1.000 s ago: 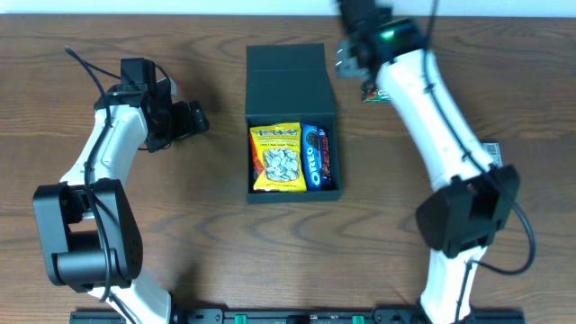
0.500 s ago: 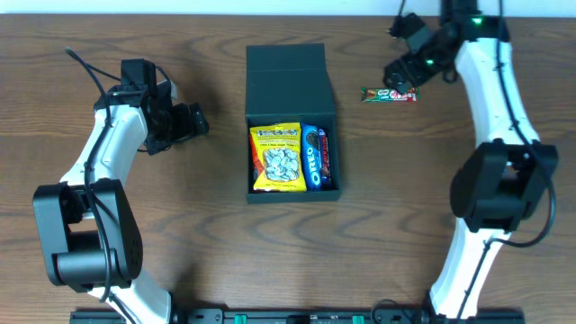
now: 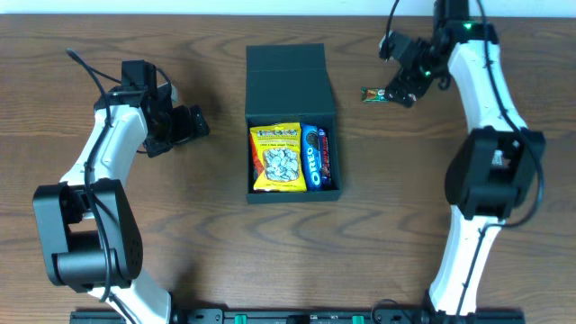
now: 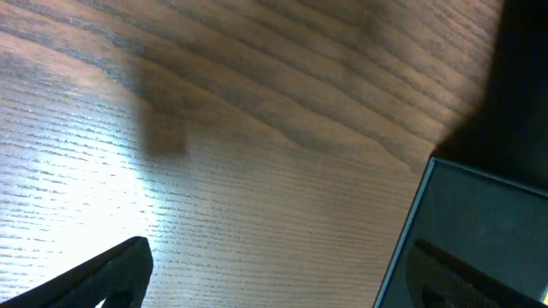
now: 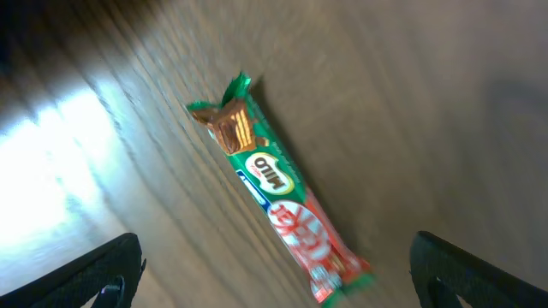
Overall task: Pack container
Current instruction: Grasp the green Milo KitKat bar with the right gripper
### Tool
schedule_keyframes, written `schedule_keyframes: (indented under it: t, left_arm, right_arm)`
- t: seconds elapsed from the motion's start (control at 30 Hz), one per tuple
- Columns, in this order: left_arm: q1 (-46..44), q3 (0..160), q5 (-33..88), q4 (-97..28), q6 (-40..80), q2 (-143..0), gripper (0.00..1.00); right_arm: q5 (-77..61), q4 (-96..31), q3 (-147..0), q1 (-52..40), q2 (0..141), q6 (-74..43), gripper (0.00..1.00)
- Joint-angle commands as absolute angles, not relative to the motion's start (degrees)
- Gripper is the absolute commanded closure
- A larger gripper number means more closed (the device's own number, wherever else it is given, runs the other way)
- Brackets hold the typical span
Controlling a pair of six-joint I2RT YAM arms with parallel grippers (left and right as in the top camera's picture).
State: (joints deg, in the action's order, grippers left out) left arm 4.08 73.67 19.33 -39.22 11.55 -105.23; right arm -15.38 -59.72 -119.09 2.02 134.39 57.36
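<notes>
the table (image 3: 216,243) is brown wood with dark wavy grain. the box (image 3: 290,76) is matte dark teal-green all over. in it lie a yellow packet (image 3: 277,158) printed with pale seeds, a blue packet (image 3: 311,158) with white lettering and a dark red packet (image 3: 325,155). the snack bar (image 5: 276,192) is green at one end and red at the other, with white lettering.

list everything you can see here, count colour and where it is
container: one, dark teal, table centre, lid open
snack packet: one, yellow, inside container, left side
oreo packet: one, blue, inside container, right of the yellow packet
milo bar: one, green and red, on table right of container
table: one, brown wood
left fingers: black, open, empty, left of container
right fingers: black, open, either side of the milo bar, apart from it
</notes>
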Motion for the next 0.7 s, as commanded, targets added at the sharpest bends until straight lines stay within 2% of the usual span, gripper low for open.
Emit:
schedule_keyframes:
  t: [0.0, 0.5, 0.67]
  left_arm:
    - [4.21, 73.63, 19.49, -39.64, 10.94, -105.65, 0.05]
    - [4.21, 73.63, 19.51, -39.64, 10.9, -105.65, 0.05]
    - [4.21, 73.63, 19.51, -39.66, 10.87, -105.65, 0.05]
  right_arm:
    - [-15.03, -58.5, -119.13, 2.48, 137.1, 60.49, 0.01]
    - [-13.89, -55.55, -119.13, 2.15, 142.3, 60.1, 0.01]
    - [-14.0, -55.44, -119.13, 2.17, 142.65, 59.18, 0.06]
